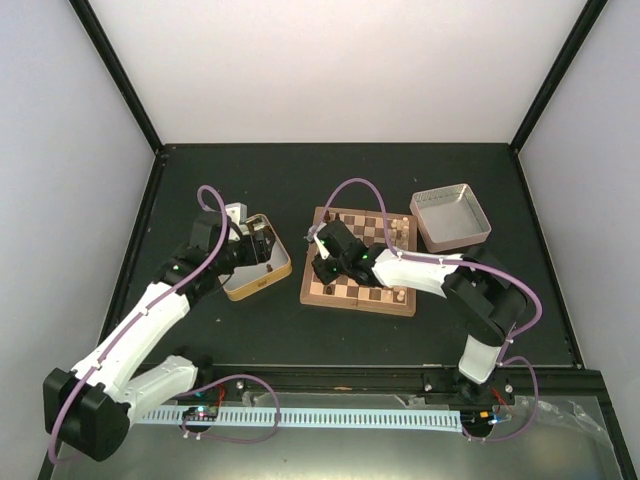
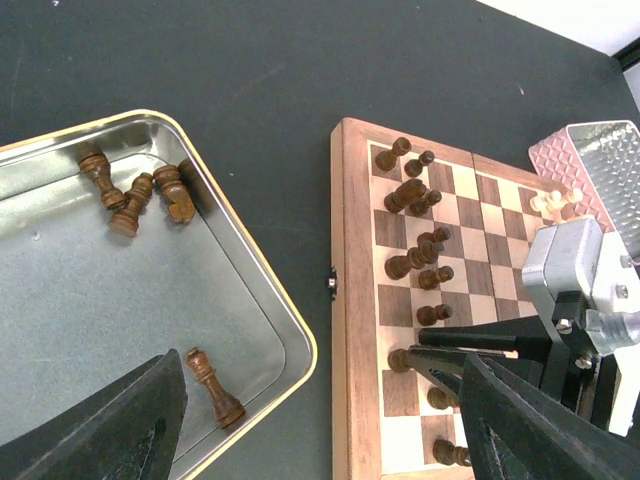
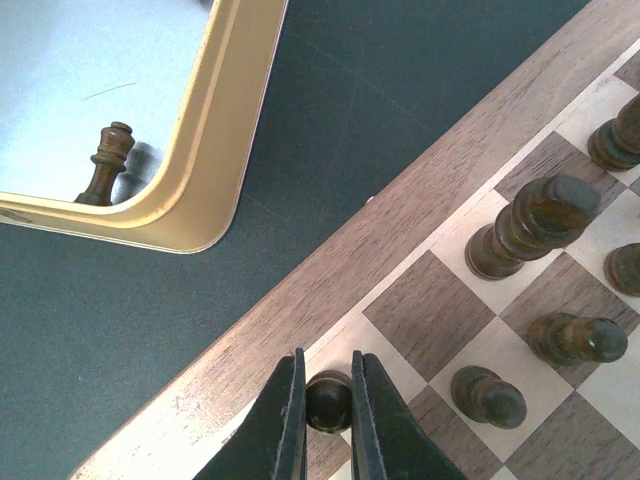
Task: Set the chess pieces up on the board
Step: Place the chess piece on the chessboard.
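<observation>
The board lies mid-table with several dark chess pieces standing along its left columns. My right gripper is shut on a dark chess piece, round-topped, over a light square by the board's left border; the same gripper shows low over the board in the left wrist view. My left gripper hangs open over the gold tin's corner with nothing between its fingers. Inside the gold tin lie more dark pieces, a cluster and a single one.
A silver tin with a pink outside stands at the board's far right corner. Pale pieces stand at the board's far side. The gold tin sits left of the board, a narrow strip of dark table between them.
</observation>
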Robot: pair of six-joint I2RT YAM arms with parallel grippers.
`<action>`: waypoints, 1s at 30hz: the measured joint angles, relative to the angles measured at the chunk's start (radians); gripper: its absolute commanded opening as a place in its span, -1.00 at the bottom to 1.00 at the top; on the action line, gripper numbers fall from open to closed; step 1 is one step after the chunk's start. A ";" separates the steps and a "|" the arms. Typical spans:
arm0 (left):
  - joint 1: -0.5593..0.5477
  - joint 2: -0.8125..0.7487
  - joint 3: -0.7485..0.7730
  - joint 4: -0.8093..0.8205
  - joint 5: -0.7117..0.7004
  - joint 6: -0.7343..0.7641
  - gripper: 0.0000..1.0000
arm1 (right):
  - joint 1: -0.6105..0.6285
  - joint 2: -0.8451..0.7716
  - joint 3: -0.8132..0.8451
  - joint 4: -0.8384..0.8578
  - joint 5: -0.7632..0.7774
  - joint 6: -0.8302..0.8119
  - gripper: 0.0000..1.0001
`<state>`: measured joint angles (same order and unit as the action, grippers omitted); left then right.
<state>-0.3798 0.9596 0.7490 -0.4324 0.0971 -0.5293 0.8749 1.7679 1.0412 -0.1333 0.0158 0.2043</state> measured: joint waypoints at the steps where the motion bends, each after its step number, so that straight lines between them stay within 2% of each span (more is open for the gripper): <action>1: 0.000 0.003 0.000 0.000 0.001 -0.002 0.53 | 0.000 0.000 0.000 0.001 0.000 0.000 -0.95; 18: 0.008 0.030 0.000 0.000 0.023 -0.006 0.53 | 0.012 -0.024 -0.038 0.022 -0.019 -0.024 -0.78; 23: 0.012 0.031 0.000 0.000 0.024 -0.006 0.53 | 0.024 -0.024 -0.040 0.020 -0.018 -0.027 -0.51; 25: 0.013 0.031 0.000 0.000 0.024 -0.006 0.53 | 0.028 -0.024 -0.042 0.012 -0.018 -0.023 -0.47; 30: 0.015 0.037 0.000 0.000 0.031 -0.006 0.53 | 0.029 -0.024 -0.041 -0.015 -0.014 -0.005 -0.76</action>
<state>-0.3645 0.9970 0.7490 -0.4324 0.1284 -0.5354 0.9039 1.7435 1.0004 -0.1486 0.0021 0.1989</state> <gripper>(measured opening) 0.767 0.205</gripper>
